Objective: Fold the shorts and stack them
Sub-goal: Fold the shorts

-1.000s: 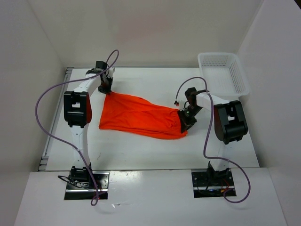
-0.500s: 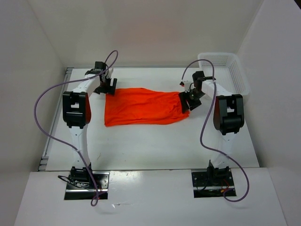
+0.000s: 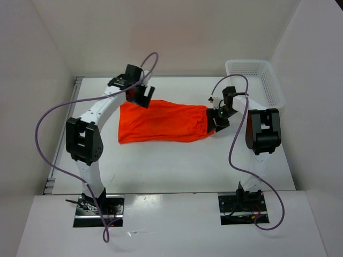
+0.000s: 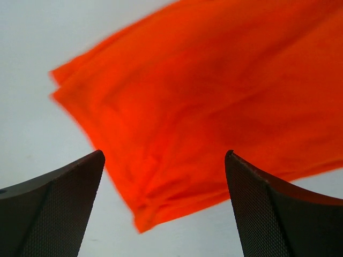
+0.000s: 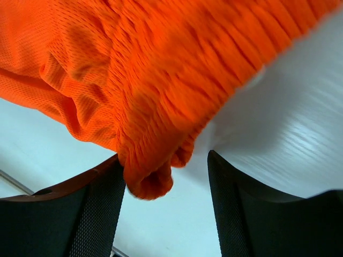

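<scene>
We find the left tool [image 4: 164,155] with its jaws spread wide and nothing between them, poised over the left end of the shorts [image 3: 161,122]. The right tool [image 5: 165,155] also stands parted. A bunched fold of the orange hem hangs into its gap and touches one finger [image 5: 86,209], but it is not pinched. The shorts lie spread lengthwise on the far half of the bench [image 3: 177,166], between the two tools.

Risks, in our judgement:
- The hanging fold could catch on the right finger if that tool lifts, dragging the cloth askew.
- The left tool, closing on such soft fabric, could take only the top layer.

Only the right wrist view shows the fold in the gap. Only the top view shows the whole garment and the white basket [image 3: 273,88], apart from it at the far right.
</scene>
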Available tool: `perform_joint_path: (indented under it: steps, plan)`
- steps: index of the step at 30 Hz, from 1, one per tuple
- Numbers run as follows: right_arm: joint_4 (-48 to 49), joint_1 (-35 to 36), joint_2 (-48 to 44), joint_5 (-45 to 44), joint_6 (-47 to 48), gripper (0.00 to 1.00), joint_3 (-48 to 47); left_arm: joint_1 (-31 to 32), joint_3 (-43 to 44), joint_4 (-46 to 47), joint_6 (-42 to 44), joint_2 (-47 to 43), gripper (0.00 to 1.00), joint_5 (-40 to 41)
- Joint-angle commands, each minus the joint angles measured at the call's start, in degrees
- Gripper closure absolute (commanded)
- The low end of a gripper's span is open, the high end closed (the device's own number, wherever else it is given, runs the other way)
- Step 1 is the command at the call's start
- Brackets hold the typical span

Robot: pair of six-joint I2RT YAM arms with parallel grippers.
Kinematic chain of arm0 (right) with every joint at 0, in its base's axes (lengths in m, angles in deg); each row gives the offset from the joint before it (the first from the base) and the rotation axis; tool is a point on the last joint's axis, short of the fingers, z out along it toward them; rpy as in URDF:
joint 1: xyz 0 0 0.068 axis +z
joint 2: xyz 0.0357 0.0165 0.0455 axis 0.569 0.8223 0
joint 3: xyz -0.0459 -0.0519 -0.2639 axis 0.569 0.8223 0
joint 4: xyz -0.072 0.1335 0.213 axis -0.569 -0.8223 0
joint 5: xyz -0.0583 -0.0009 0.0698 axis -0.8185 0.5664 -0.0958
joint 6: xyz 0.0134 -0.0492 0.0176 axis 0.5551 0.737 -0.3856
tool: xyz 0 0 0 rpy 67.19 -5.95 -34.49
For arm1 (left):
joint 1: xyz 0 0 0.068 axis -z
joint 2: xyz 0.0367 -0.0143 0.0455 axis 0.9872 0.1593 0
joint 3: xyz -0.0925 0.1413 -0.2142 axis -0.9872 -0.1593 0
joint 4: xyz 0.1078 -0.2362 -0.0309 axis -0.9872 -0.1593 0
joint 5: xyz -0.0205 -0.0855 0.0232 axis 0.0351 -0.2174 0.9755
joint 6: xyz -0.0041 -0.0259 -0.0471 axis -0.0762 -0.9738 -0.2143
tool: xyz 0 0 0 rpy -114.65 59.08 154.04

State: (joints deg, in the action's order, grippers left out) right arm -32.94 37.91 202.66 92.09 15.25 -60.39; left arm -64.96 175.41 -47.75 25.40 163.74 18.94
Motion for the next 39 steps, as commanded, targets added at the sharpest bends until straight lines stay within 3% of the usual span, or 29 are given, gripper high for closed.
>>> perform_joint_path:
  steps: [1,5,8,13,15,22,30,39]
  plan:
    - [3.8,3.0,-1.8,1.7,-2.7,0.35,1.7,5.3,0.6,-3.0,0.2,4.3,0.01,-2.6]
    - [5.0,3.5,-1.8,2.8,-4.5,0.43,2.2,8.2,6.3,-2.5,0.2,10.2,0.01,-4.9]
    - [5.6,3.5,-1.3,1.8,-6.2,0.56,2.2,9.7,6.9,-1.5,0.2,12.2,0.01,-6.3]
    - [7.2,3.5,-0.8,1.2,-7.4,0.92,2.2,11.7,0.8,0.8,0.2,13.6,0.01,-9.0]
    - [7.2,3.5,-0.8,0.6,-7.4,1.00,0.5,13.3,-1.3,2.2,0.2,13.6,0.01,-9.0]
    - [5.3,3.5,-2.7,1.1,-5.2,1.00,-5.0,14.1,-3.4,4.1,0.2,14.1,0.01,-10.3]
    - [2.5,3.5,-11.1,-3.8,-4.0,1.00,-10.1,14.1,5.0,4.1,0.2,14.1,0.01,-9.7]
    - [2.0,3.5,-15.5,-9.4,-1.6,1.00,-9.5,15.2,14.8,5.8,0.2,24.7,0.01,-8.5]
